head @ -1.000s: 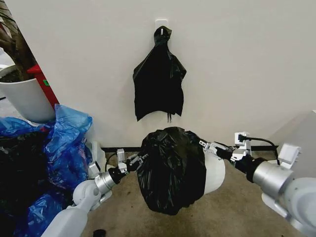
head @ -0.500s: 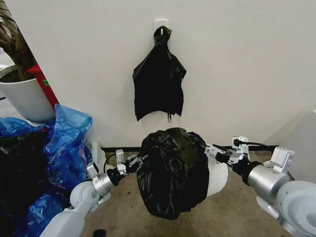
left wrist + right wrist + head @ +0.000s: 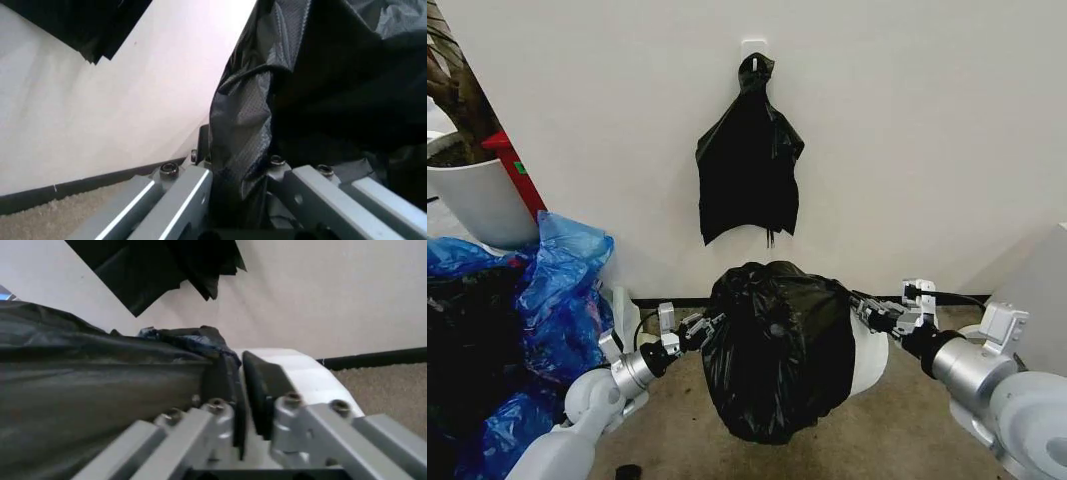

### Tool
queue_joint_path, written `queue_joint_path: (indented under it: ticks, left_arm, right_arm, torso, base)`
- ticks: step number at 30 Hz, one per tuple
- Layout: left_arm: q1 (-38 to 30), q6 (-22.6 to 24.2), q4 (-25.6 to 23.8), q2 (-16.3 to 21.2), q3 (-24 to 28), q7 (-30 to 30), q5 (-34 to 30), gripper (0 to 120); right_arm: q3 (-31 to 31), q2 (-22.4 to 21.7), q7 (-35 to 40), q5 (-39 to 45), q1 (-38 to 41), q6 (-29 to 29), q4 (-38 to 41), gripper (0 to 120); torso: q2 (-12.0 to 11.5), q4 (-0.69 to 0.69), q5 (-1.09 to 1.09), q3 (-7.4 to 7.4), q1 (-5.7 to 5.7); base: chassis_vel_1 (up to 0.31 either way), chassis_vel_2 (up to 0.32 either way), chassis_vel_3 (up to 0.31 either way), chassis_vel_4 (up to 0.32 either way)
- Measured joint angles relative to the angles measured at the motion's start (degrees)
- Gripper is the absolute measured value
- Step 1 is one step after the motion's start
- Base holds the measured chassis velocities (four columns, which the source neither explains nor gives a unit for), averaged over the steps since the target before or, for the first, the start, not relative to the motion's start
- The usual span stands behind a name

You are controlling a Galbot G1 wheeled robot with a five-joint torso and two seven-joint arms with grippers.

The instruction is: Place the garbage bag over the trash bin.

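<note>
My left end effector and right end effector, both clamped on the glossy black plastic garbage bag, stretch it sideways over the cream-white round plastic trash bin on the carpeted floor.

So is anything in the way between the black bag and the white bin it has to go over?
Nothing visible. Both grippers, left and right, hold the bag stretched out by its sides, and it already drapes against the bin, which shows just behind its right edge.
</note>
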Motion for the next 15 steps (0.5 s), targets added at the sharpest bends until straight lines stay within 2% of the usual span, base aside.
queue_joint_path:
  ticks: [7, 15]
  left_arm:
    - [0.6, 0.4, -0.4, 0.1, -0.8, 2.3, 0.2, 1]
    - [0.7, 1.4, -1.0, 0.1, -1.1, 4.6, 0.2, 1]
  right_arm:
    - [1.2, -1.5, -1.4, -1.2, 0.3, 0.2, 0.0, 0]
    - [2.4, -3.3, -15.3, -4.7, -0.2, 1.4, -6.1, 0]
  torso:
    - [0.0, 0.00, 0.00, 0.00, 0.00]
    - [0.0, 0.00, 0.00, 0.00, 0.00]
  base:
    - [0.000, 0.000, 0.000, 0.000]
    - [0.000, 0.000, 0.000, 0.000]
